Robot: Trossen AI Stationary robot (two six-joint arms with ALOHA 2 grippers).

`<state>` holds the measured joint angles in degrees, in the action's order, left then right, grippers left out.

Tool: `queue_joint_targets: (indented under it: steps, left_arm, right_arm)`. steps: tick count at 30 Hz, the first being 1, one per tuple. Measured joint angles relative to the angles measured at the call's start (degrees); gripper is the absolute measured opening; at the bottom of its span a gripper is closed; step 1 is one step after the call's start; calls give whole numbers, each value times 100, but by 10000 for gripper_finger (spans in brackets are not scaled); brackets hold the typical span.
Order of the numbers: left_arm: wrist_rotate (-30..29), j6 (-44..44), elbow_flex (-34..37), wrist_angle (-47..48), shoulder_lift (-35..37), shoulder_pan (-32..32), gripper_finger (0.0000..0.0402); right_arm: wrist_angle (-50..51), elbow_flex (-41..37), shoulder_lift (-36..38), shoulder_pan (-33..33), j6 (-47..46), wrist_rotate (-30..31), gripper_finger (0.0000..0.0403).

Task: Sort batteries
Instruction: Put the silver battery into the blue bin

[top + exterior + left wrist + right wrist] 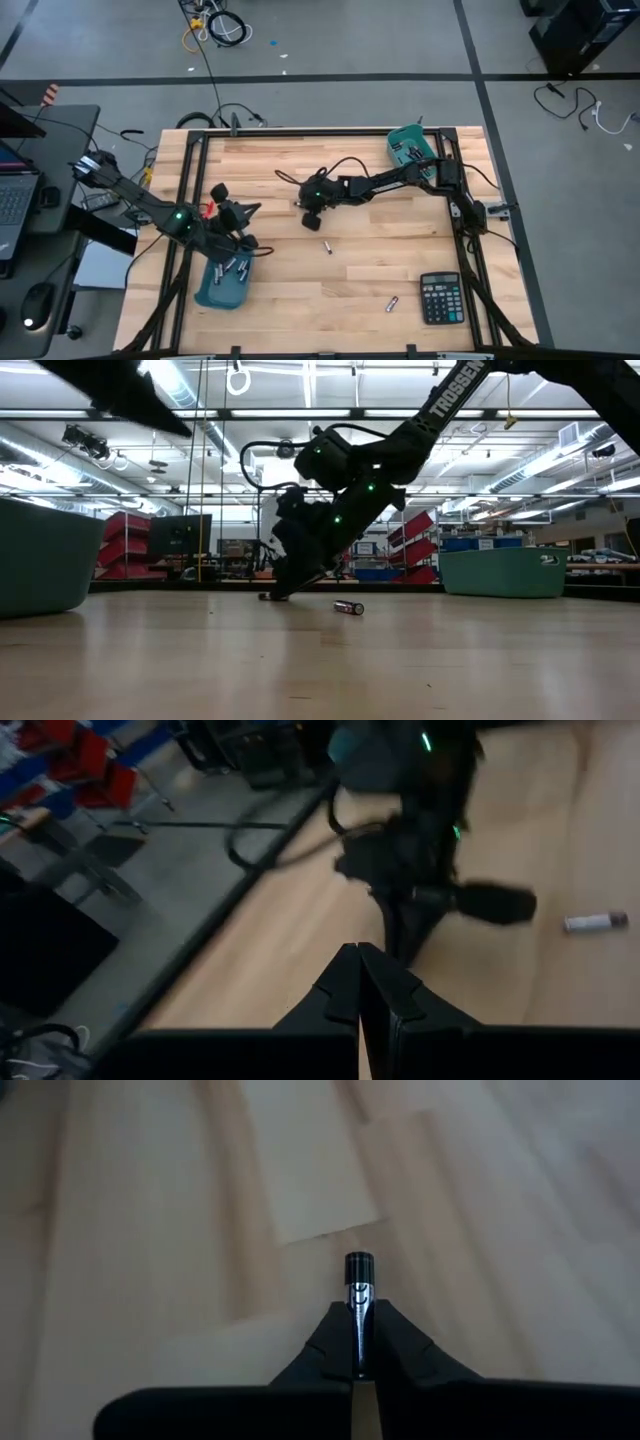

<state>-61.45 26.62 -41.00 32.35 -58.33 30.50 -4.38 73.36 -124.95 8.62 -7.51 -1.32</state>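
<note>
Right gripper (357,1355) at table (300,300) centre, clamped on black battery (358,1285); left gripper (360,982) pinched together, empty, above near-left teal bin (210,290); loose batteries (327,247) lay nearby

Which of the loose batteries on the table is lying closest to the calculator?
The battery just left of the black calculator, near the table's front edge. The other loose battery lies mid-table, by the right claw.
</note>
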Motion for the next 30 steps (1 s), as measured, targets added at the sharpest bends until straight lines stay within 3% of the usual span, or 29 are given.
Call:
queue_joint_targets:
  steps: [6, 14, 25, 30]
  left_arm:
    - [154, 76, 792, -1050, -2, 0, 0]
    - [373, 108, 1336, -2085, 0, 0, 10]
    - [775, 63, 2023, -3463, -59, 0, 129]
    - [761, -49, 2268, -3940, -59, -2, 161]
  right_arm:
    - [222, -53, 407, -34, 209, -492, 7]
    - [-57, -35, 704, -188, 325, -1019, 7]
    - [-893, -24, 941, -346, 412, -1358, 7]
    - [-1109, -18, 995, -408, 542, -1358, 7]
